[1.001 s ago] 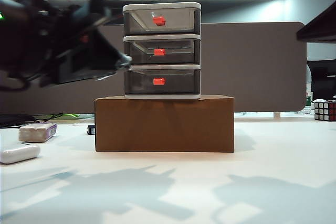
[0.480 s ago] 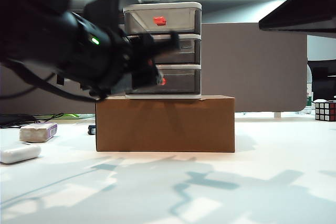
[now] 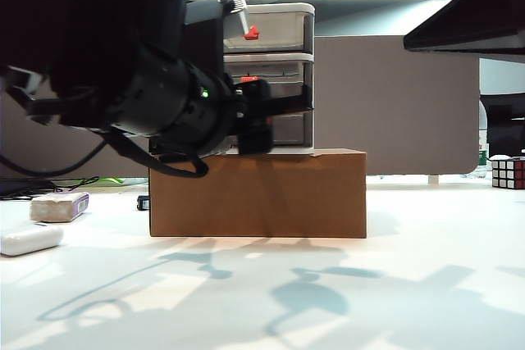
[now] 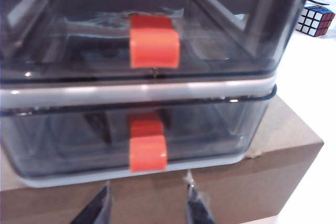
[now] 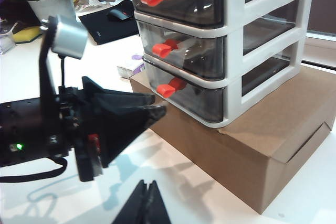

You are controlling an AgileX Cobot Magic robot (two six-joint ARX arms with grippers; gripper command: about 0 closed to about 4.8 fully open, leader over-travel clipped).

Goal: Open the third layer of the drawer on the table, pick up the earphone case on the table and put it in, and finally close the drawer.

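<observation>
Plastic drawer (image 4: 157, 93), smoky and translucent, faces your left gripper (image 4: 147, 205), fingers parted, empty, before the third layer (image 4: 131, 140). Your right gripper (image 5: 147, 203) seems clenched, above the table (image 3: 369, 293).

Black left arm (image 3: 148, 96), green indicator light, looping black cable, silver camera block.

Table-level exterior faces the drawer (image 3: 279, 79); both wrists share it closer.

1 three-tier drawer (image 3: 279, 79) unit with 3 red handles atop 1 cardboard box (image 3: 258, 194); left of the box lie 1 earphone case (image 3: 30, 239) and 1 beige block (image 3: 59, 206); far right, 1 Rubik's cube (image 3: 508, 173).
</observation>
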